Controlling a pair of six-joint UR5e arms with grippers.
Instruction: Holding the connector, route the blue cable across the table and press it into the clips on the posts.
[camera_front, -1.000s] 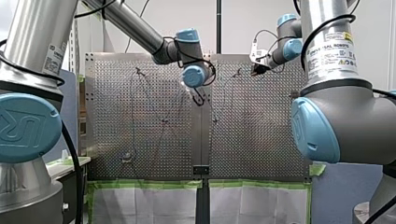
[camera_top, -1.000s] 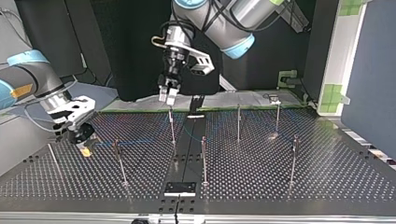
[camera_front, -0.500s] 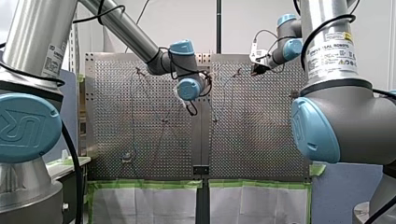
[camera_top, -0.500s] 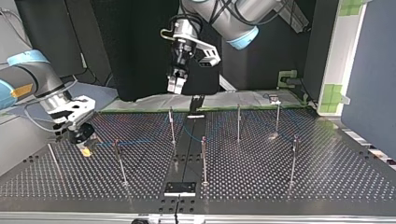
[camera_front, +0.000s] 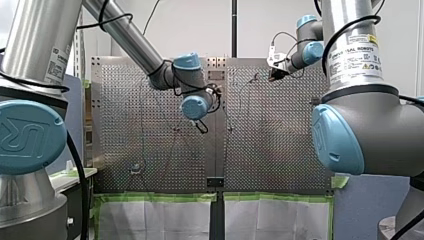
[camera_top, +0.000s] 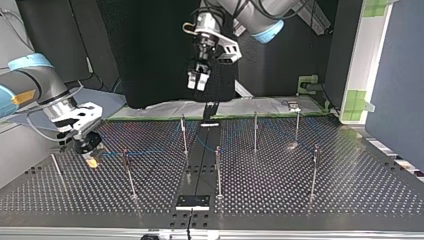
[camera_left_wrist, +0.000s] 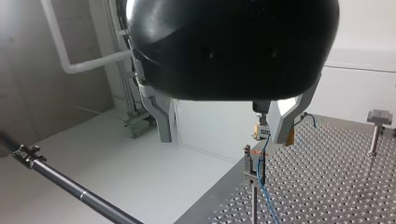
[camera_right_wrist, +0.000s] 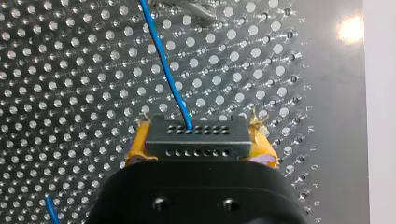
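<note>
We work over a perforated metal table (camera_top: 350, 190) set with thin upright posts (camera_top: 255, 131). In the top view a dark screen (camera_top: 150, 50) stands behind it. In the front view green tape (camera_front: 160, 197) edges the table's near side above white sheets (camera_front: 155, 222).

Our right gripper (camera_right_wrist: 196, 147) sits low over the table at the top view's left, its yellow pads (camera_right_wrist: 136, 148) clamped on the black connector (camera_right_wrist: 195, 135). The blue cable (camera_right_wrist: 163, 65) leaves the connector's face and runs ahead across the holes.

Our left gripper (camera_top: 198, 82) hangs high above the post tops near the table's middle. Its fingers (camera_left_wrist: 161, 116) are spread wide with nothing between them. Ahead of it in the left wrist view, one post (camera_left_wrist: 252, 205) carries a clip (camera_left_wrist: 250, 161) at its head. The cable passes there and drops toward the table, but we cannot tell whether it is seated in the clip.

The left gripper's black housing (camera_left_wrist: 233, 46) fills the upper half of its wrist view. In the front view the arm's blue-capped wrist joint (camera_front: 195, 106) hides most of that gripper. In the top view the cable shows as a faint line running from the right gripper across the table toward the middle posts.
</note>
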